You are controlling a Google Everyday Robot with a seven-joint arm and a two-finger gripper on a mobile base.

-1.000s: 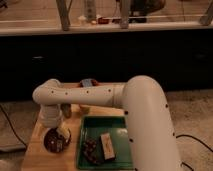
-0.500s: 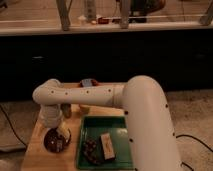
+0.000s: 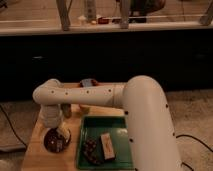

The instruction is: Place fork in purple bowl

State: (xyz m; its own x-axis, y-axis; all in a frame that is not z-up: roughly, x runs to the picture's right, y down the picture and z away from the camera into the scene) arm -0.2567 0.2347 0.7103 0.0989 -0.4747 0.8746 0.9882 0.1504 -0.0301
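End effector [image 3: 59,136]: low over the purple bowl [image 3: 51,142]; grip state I cannot tell.
Purple bowl: on the wooden worktop [image 3: 35,155], just left of the green tray [image 3: 87,131].

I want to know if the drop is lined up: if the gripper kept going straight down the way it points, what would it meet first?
Most likely the purple bowl: the gripper hangs right over it, though depth is unclear.
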